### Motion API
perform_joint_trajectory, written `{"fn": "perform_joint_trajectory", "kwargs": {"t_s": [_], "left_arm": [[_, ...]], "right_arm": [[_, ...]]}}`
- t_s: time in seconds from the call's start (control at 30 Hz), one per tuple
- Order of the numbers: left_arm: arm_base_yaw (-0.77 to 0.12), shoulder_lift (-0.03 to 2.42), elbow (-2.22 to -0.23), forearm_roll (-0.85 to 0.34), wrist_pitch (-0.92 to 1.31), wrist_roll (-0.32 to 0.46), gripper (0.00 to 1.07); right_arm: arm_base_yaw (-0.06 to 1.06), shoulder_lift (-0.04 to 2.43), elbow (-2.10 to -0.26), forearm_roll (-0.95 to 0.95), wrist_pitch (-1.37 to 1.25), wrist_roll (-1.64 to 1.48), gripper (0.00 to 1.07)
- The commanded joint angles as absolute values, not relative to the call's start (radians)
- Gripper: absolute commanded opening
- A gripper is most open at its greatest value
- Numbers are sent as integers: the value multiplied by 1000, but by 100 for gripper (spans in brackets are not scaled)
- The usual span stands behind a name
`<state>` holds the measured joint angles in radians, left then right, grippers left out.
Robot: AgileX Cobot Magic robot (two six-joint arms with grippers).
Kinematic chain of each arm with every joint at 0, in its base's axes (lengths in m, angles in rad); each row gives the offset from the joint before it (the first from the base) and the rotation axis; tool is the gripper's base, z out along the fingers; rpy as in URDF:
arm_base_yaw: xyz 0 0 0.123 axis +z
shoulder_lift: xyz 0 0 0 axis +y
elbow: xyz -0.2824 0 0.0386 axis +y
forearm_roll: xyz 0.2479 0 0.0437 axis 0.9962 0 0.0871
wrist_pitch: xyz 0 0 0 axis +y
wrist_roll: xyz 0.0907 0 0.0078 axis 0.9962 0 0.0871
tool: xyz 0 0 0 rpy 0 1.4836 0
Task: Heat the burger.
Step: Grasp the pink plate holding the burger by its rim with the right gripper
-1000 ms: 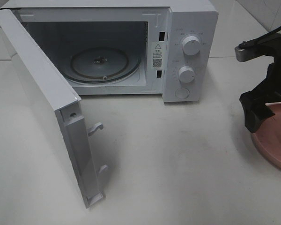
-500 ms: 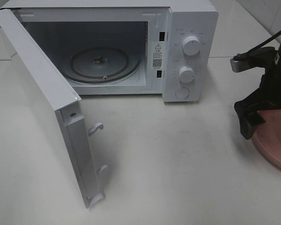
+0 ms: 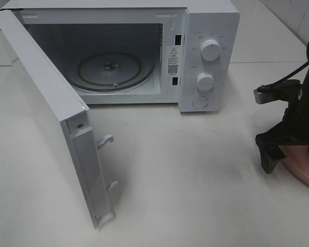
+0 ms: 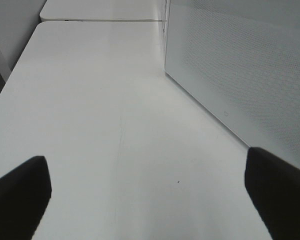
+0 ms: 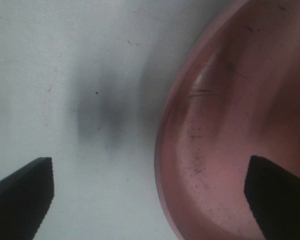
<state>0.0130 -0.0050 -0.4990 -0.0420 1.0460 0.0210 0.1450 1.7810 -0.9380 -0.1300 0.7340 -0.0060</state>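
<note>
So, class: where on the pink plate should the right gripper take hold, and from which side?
Probably the raised rim of the pink plate, on the edge toward the middle of the table, coming down from above. The plate is shallow and lies flat, so only its rim offers a bite, and the open right gripper hangs astride that edge.

The pink plate [image 3: 305, 174] runs off the right edge, partly behind the right gripper [image 3: 292, 149]; the microwave [image 3: 211, 15] dial markings [image 3: 195, 35] are unreadably small.

A kitchen-like test bench: a white microwave [image 3: 208, 31] and pink plate [image 3: 305, 172] on a plain white table [image 3: 206, 175].
</note>
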Motion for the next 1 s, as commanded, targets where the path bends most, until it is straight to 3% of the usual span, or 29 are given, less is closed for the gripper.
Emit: {"fn": "perform_joint_trajectory", "kwargs": {"t_s": [0.03,0.6,0.67,0.73,0.77,0.83,0.87,0.9,0.97,1.0], "left_arm": [[9,-26,-497,-41,1040,20,105],[9,-26,-497,-41,1040,20,105],[9,-26,-497,-41,1040,20,105],[9,-26,-497,-41,1040,20,105],[9,-26,-497,-41,1040,20,105],[9,-26,-497,-41,1040,20,105],[9,-26,-497,-41,1040,20,105],[9,-26,-497,-41,1040,20,105],[9,-26,-497,-41,1040,20,105],[9,-26,-497,-41,1040,20,105]], "right_arm": [[141,1807,-931,-129,709,-11,98],[95,1885,-931,-141,618,-40,91],[95,1885,-931,-154,616,-37,75],[95,1885,-931,-157,616,-37,70],[95,1885,-931,-167,616,-35,56],[95,1885,-931,-170,618,-32,50],[95,1885,-931,-171,622,-28,37],[95,1885,-931,-171,622,-28,37],[95,1885,-931,-171,624,-9,20],[95,1885,-931,-171,624,-9,20]]}}
